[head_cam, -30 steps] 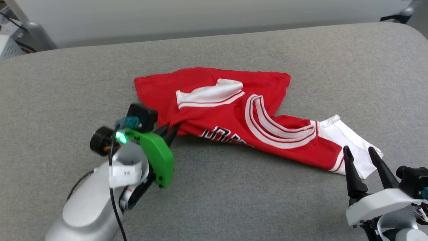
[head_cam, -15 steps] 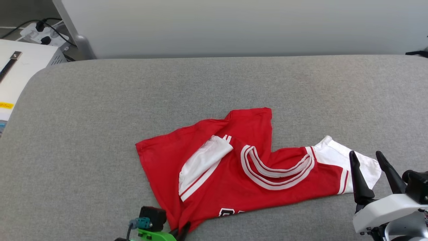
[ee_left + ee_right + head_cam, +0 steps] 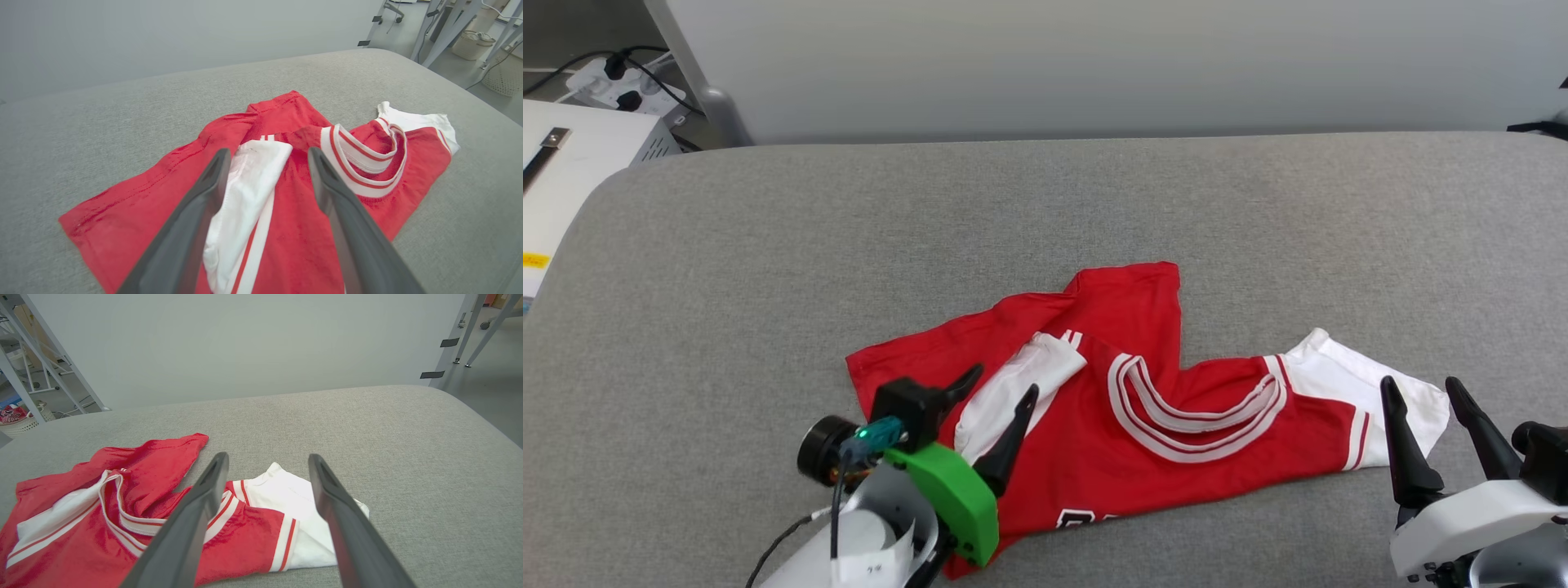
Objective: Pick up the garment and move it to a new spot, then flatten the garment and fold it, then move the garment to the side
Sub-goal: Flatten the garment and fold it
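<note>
- One broad grey cushion [image 3: 768, 269] is the stage, and the shirt [image 3: 1111, 457] lies on it near the front edge, a little right of centre.
- Crumpled, that shirt: the red body is doubled over itself, so I'd call the flattening step the one in hand, with no fold started.
- Left gripper [image 3: 1005, 380] hangs over the shirt's left half, fingers spread wide, nothing between them. Whether the tips brush the cloth, I can't tell.
- Right gripper [image 3: 1419, 382] waits at the shirt's right end, fingers just as wide apart, also empty.
- Tucked sleeve [image 3: 1045, 363], white, lies folded in across the red chest, straddled by the left fingers in the wrist view.
- Outer sleeve [image 3: 1347, 367] pokes out right, just ahead of the right fingertips.
- Striped collar [image 3: 1192, 408] curls open in the middle.
- Next move, by my reckoning: each gripper pinches a sleeve or an edge on its own side and draws outward, spreading the cloth without dragging the whole shirt.
</note>
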### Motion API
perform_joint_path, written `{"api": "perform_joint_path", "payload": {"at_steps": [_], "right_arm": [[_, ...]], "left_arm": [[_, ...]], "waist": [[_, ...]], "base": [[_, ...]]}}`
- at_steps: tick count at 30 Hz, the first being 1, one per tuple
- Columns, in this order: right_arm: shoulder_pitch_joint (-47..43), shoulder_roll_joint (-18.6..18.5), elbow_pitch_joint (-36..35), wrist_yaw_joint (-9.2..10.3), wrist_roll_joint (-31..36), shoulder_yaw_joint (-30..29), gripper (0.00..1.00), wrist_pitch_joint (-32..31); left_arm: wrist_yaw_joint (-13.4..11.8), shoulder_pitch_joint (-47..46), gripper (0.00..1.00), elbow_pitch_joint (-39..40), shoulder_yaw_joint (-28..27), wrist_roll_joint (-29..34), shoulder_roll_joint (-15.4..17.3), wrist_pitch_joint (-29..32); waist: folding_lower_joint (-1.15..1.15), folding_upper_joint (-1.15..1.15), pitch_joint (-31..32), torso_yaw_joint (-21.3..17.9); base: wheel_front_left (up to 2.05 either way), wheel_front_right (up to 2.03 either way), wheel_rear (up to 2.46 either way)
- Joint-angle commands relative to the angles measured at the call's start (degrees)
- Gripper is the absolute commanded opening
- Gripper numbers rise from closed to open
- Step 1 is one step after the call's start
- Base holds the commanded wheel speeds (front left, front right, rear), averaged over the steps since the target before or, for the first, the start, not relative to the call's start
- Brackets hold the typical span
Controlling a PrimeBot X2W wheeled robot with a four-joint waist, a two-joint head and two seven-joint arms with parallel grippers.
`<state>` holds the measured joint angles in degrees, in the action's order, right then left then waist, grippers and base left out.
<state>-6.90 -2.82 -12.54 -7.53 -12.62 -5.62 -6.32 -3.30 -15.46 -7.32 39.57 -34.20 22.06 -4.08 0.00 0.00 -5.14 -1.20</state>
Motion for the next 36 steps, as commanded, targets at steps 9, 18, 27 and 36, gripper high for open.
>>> {"api": "perform_joint_path", "payload": {"at_steps": [9,18,27,36], "right_arm": [[2.4,-0.1,0.7,0.04,-0.6,1.1,1.0,-0.1],[3.3,-0.1,2.8,0.04,-1.8,1.5,1.0,1.2],[2.5,-0.1,5.1,0.04,-3.0,0.1,1.0,2.1],[1.3,-0.1,5.0,0.04,-3.5,-1.8,1.0,1.0]], "left_arm": [[8.0,-13.5,1.0,-8.0,5.5,-2.7,-2.0,15.8],[10.2,-20.9,1.0,-18.9,8.6,-4.4,-1.4,22.5],[10.7,-24.7,0.0,-19.7,11.0,-3.0,-0.4,14.9],[3.6,-23.0,0.0,-6.5,7.3,-0.1,6.8,11.0]], "waist": [[0.0,0.0,-4.0,-3.6],[0.0,0.0,-6.6,-7.1],[0.0,0.0,-5.9,-6.6],[0.0,0.0,-3.0,-2.4]], "base": [[0.0,0.0,0.0],[0.0,0.0,0.0],[0.0,0.0,0.0],[0.0,0.0,0.0]]}}
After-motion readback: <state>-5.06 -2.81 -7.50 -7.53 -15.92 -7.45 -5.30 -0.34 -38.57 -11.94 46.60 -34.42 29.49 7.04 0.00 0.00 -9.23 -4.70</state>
